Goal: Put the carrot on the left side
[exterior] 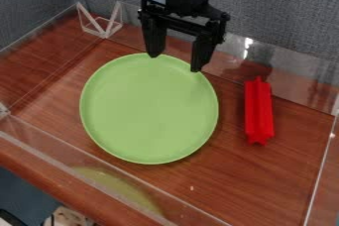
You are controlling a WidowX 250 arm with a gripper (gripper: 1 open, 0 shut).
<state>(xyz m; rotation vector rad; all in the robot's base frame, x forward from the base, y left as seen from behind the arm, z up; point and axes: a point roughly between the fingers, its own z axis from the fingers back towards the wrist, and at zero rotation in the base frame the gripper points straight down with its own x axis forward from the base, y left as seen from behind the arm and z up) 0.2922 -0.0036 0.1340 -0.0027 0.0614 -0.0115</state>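
Observation:
The carrot [259, 110], a bright red ridged stick, lies lengthwise on the wooden table to the right of the round light-green plate [149, 108]. My gripper [177, 54] hangs pointing down over the plate's far edge, left of the carrot and apart from it. Its two black fingers [201, 52] stand wide open with nothing between them.
Clear plastic walls [159, 185] ring the wooden table on all sides. A small clear triangular stand [95, 17] sits at the back left corner. Bare wood [47, 81] shows to the left of the plate.

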